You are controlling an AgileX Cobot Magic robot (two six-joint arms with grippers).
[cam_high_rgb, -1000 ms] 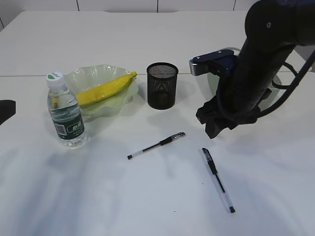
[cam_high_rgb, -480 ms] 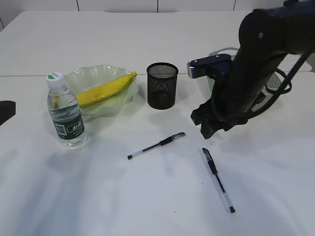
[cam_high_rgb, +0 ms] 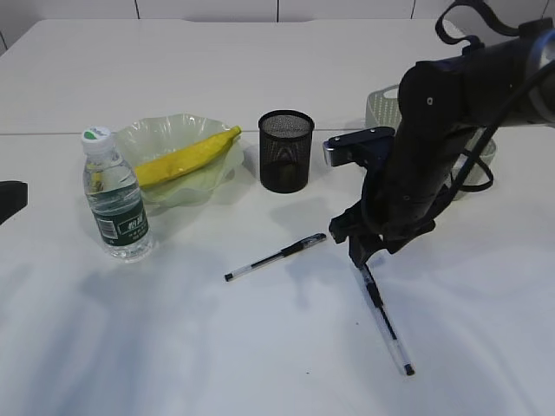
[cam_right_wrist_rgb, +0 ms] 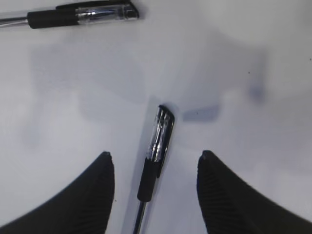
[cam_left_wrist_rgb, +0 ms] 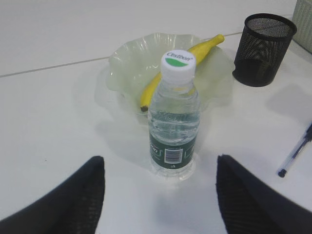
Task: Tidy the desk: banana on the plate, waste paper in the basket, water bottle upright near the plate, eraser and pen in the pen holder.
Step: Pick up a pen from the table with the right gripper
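Observation:
A yellow banana (cam_high_rgb: 186,156) lies on the pale green plate (cam_high_rgb: 143,137). Beside it the water bottle (cam_high_rgb: 115,198) stands upright. The black mesh pen holder (cam_high_rgb: 285,149) stands to the plate's right. Two pens lie on the table, one (cam_high_rgb: 277,256) in the middle and one (cam_high_rgb: 384,319) to the right. My right gripper (cam_high_rgb: 362,253) hangs open just over the right pen's upper end (cam_right_wrist_rgb: 158,141), a jaw on each side (cam_right_wrist_rgb: 155,155). My left gripper (cam_left_wrist_rgb: 159,158) is open, short of the bottle (cam_left_wrist_rgb: 174,117). The eraser and the waste paper are out of view.
A white mesh basket (cam_high_rgb: 381,106) stands at the back right, half hidden behind my right arm. A seam (cam_high_rgb: 52,133) runs across the white table behind the plate. A dark part of the left arm (cam_high_rgb: 10,198) shows at the left edge.
My right arm has come down and leftward, bringing its open gripper over the right pen's upper end. Nothing else has moved.

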